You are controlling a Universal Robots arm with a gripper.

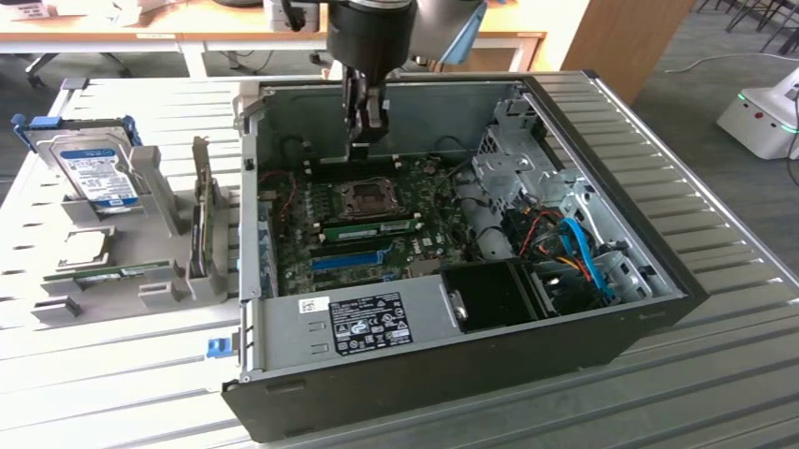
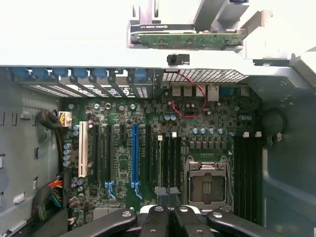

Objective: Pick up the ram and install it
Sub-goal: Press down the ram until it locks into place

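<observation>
One ram sits seated in the motherboard, below the empty, closed gripper.

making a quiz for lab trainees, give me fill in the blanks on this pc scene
The gripper has its jaws ___.
The hard drive stands on the exterior view's ___.
One long slot on the motherboard is bright ___.
A ram lies ___ the case.
Missing: shut; left; blue; outside.

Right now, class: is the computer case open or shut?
Open: the computer case has no side panel, so the green motherboard shows inside.
</observation>
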